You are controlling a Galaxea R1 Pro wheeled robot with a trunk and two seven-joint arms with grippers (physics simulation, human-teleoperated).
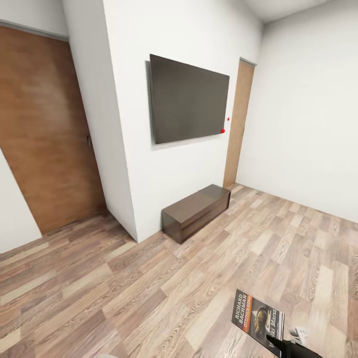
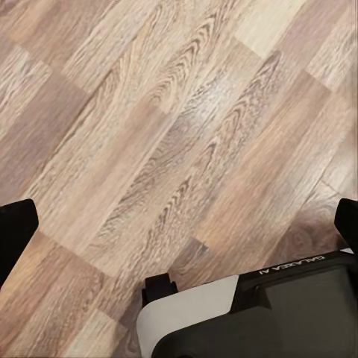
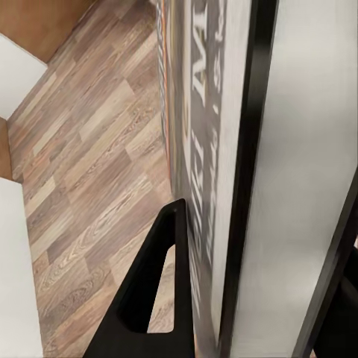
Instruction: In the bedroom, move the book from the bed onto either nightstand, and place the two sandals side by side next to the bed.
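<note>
The book [image 1: 257, 318], a dark paperback with an orange band and white lettering, hangs above the wood floor at the lower right of the head view. My right gripper [image 1: 279, 344] is shut on its lower edge. In the right wrist view the book [image 3: 201, 112] stands edge-on, with a black finger [image 3: 153, 298] pressed against its cover. My left gripper [image 2: 179, 224] is open over bare floor, and one dark fingertip [image 2: 15, 231] sits at each side of that view. The bed, the nightstand and the sandals are out of view.
A long low dark brown cabinet [image 1: 196, 211] stands against a white wall under a mounted black screen [image 1: 189, 99]. A wooden door [image 1: 44, 134] is at the left and a narrow one [image 1: 239, 124] at the back. My base [image 2: 253, 313] is below the left gripper.
</note>
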